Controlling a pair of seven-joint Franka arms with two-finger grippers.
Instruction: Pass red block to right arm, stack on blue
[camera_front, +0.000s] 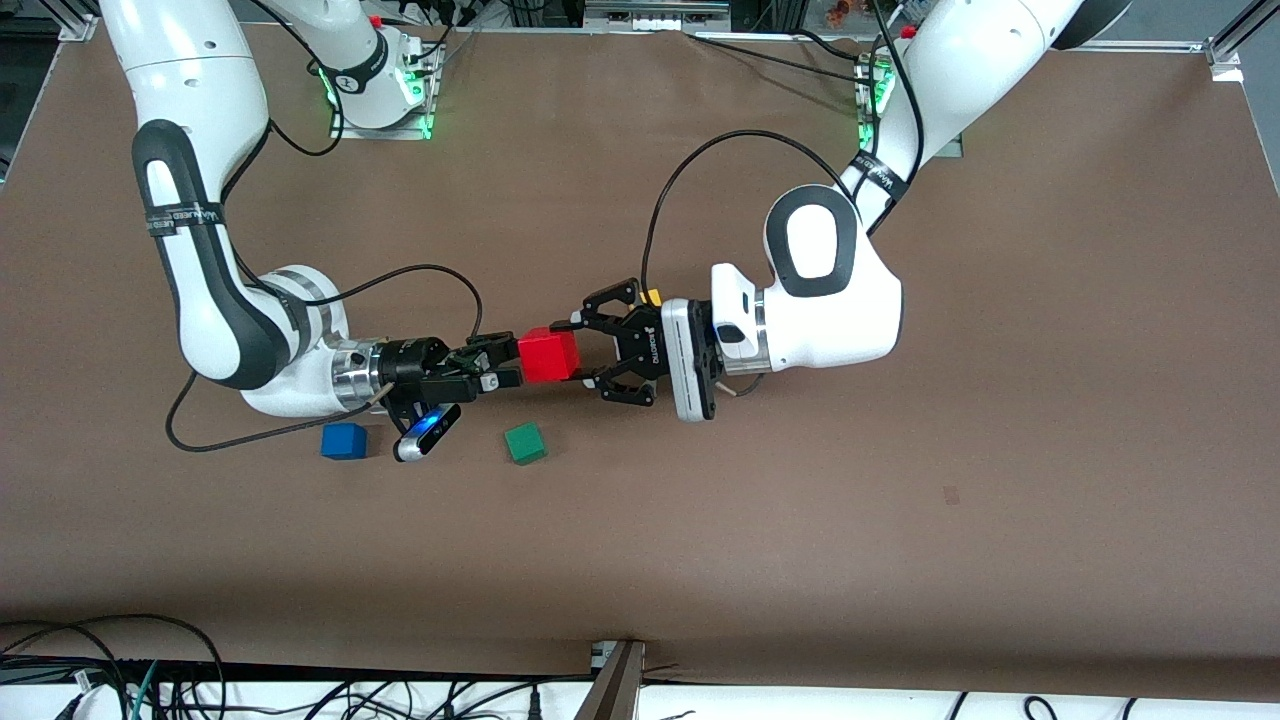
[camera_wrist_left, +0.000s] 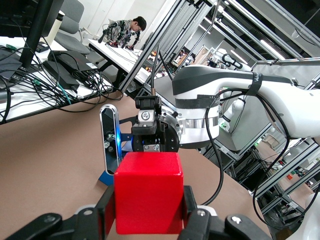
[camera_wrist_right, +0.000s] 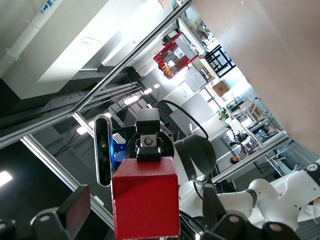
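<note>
The red block (camera_front: 548, 355) is up in the air over the middle of the table, between the two grippers. My left gripper (camera_front: 584, 350), with black linkage fingers, is shut on it; in the left wrist view its pads press both sides of the block (camera_wrist_left: 148, 197). My right gripper (camera_front: 512, 365), slim and black with a blue-lit camera, meets the block from the right arm's end. In the right wrist view the block (camera_wrist_right: 145, 200) sits between its jaws (camera_wrist_right: 142, 210) with a gap on each side. The blue cube (camera_front: 344, 441) lies on the table under the right wrist.
A green cube (camera_front: 525, 443) lies on the table farther from the front camera than the red block. A yellow-orange cube (camera_front: 653, 296) peeks out beside the left gripper, mostly hidden. Cables trail from both wrists over the brown table (camera_front: 900, 520).
</note>
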